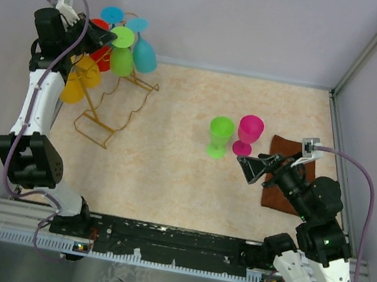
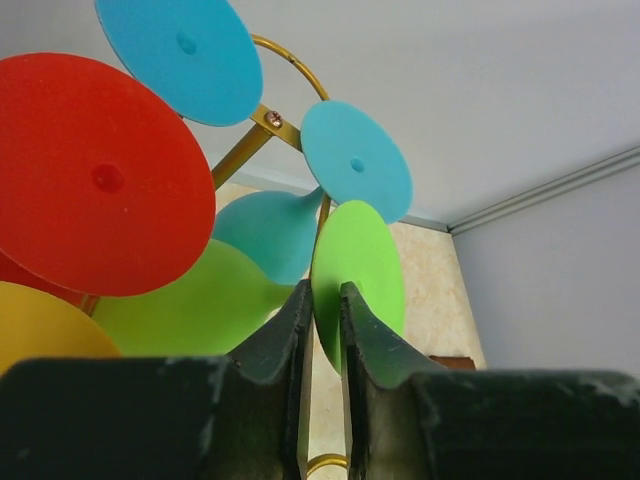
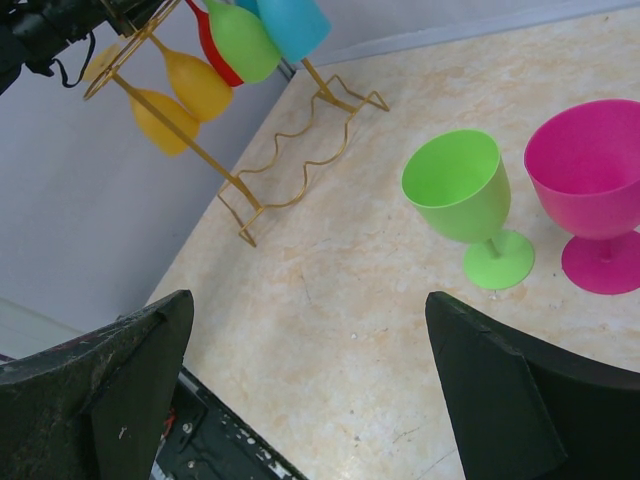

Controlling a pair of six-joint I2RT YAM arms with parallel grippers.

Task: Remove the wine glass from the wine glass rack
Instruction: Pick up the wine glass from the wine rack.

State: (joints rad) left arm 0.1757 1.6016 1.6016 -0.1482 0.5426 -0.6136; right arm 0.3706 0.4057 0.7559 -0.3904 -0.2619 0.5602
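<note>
Green glasses point(image 1: 123, 53): two; pink point(image 1: 249, 133): one

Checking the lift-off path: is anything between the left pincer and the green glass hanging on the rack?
Nothing visible: the left pincer already straddles the green glass's foot. Blue glasses and a red one hang close beside it on the rack.

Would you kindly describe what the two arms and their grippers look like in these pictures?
Both arms have white links with bulky black joint housings. A lavender-grey cable loops along the left arm and another trails off the right arm. The left gripper and right gripper have dark, matte, wedge-shaped fingers, scuffed in places.
</note>
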